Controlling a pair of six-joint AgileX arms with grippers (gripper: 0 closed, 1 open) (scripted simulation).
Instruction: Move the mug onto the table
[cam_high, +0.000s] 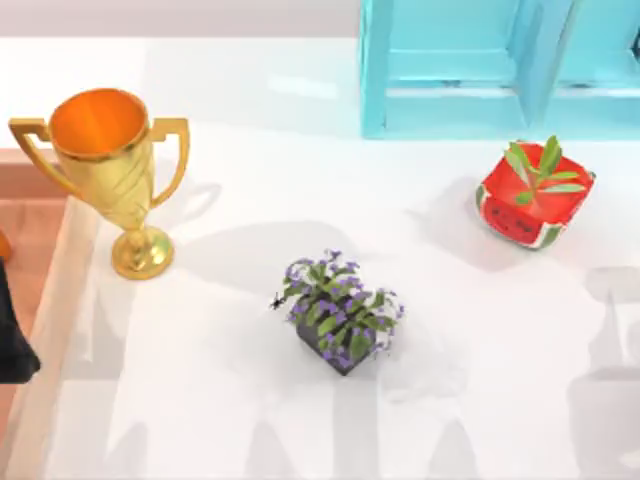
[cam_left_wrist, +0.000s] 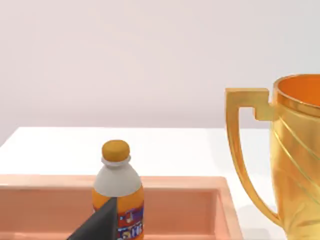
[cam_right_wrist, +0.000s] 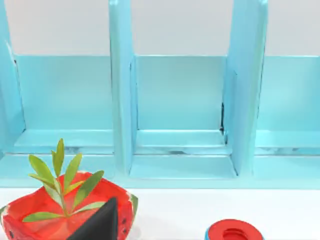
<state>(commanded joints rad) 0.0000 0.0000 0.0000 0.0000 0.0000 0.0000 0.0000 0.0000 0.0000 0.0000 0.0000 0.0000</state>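
Overhead, the white bench (cam_high: 300, 150) carried a gold trophy (cam_high: 110, 170) near its left edge, upright, its orange bowl open to the camera. Toward the middle sat a dark pot of purple flowers (cam_high: 340, 315), and near the right edge, toward the far side, a watermelon-patterned planter (cam_high: 533, 198) with green leaves. A turquoise frame (cam_high: 460, 70) stood along the far edge, right of centre. Beyond the left edge lay a peach tray (cam_high: 30, 240), with a dark shape (cam_high: 12, 340) of the left arm over it. From the left wrist, a dark claw finger (cam_left_wrist: 97, 225) pointed toward an orange-capped bottle (cam_left_wrist: 117, 187) standing in the peach tray (cam_left_wrist: 190, 200), with the trophy (cam_left_wrist: 290, 160) beside the tray. From the right wrist, a dark finger (cam_right_wrist: 100, 222) hung just before the planter (cam_right_wrist: 60, 212), the frame's compartments (cam_right_wrist: 175, 115) behind it and a red lid (cam_right_wrist: 234, 231) on the bench nearby. I cannot tell whether either claw was spread or pressed together. I cannot tell where the mug was.
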